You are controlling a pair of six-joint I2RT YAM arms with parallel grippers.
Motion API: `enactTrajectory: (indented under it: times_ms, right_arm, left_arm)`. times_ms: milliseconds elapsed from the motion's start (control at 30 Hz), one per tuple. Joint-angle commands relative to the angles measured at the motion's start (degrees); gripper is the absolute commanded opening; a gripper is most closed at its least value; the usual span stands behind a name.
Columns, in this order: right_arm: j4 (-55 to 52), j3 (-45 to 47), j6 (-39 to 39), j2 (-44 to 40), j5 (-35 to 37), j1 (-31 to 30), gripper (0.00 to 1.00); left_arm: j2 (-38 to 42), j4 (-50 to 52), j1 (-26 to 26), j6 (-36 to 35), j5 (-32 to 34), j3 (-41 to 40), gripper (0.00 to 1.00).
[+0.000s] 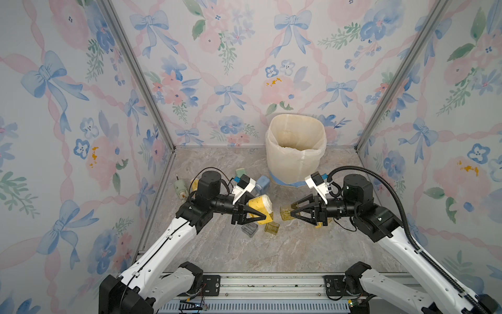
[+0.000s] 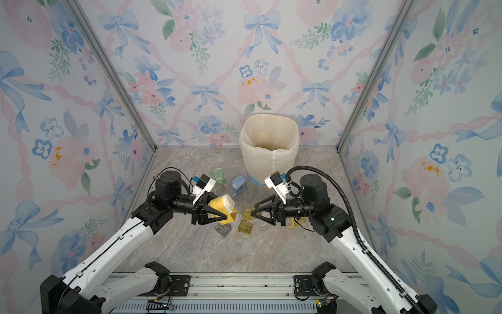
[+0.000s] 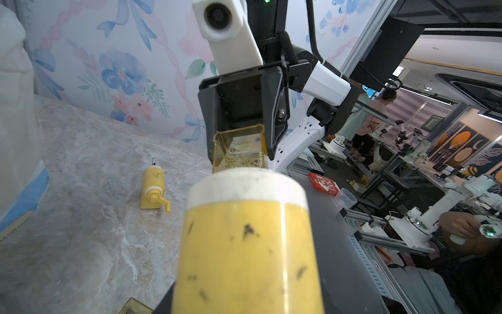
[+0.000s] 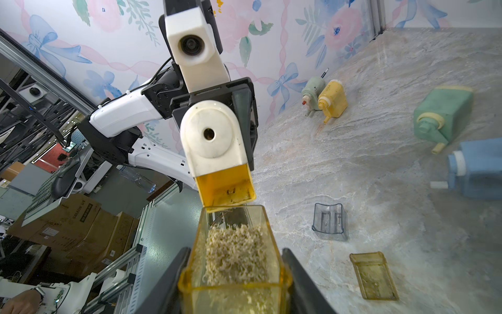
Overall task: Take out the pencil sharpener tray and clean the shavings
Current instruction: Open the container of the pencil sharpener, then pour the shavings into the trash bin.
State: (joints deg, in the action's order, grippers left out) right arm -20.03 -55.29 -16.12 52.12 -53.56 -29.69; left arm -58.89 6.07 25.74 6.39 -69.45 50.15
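Right gripper (image 1: 292, 211), by whose narrowed jaws a clear amber box-shaped tray (image 4: 273, 244) heaped with curly pale shavings (image 4: 235, 252) is being gripped just beside the smudged yellow plastic sharpener (image 1: 259, 204) being clamped by the left gripper (image 1: 262, 214), above a glossy grey marbled tabletop (image 1: 271, 250) walled in floral bow wallpaper (image 1: 231, 68).

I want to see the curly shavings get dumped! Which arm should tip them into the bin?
Probably right. The right gripper holds the tray full of shavings, and the bin stands just beyond it. The left gripper is busy gripping the yellow sharpener.
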Motion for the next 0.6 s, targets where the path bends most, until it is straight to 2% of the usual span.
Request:
enactTrajectory:
  times_ms: [0,333,567]
  right_arm:
    - [-1.3,-1.7,-0.6,-1.4,0.1,0.8,0.34]
    - [1.8,-3.6,-1.4,-0.1,2.1,0.9,0.34]
    - [3.8,-6.2,-1.7,2.1,3.5,1.0,0.34]
  left_arm:
    - [0.7,-0.5,-1.4,0.0,3.9,1.7,0.0]
    - [-3.3,-1.4,-5.8,7.0,23.3,4.1,0.0]
    - [-3.2,-1.6,-5.8,10.6,46.1,2.0,0.0]
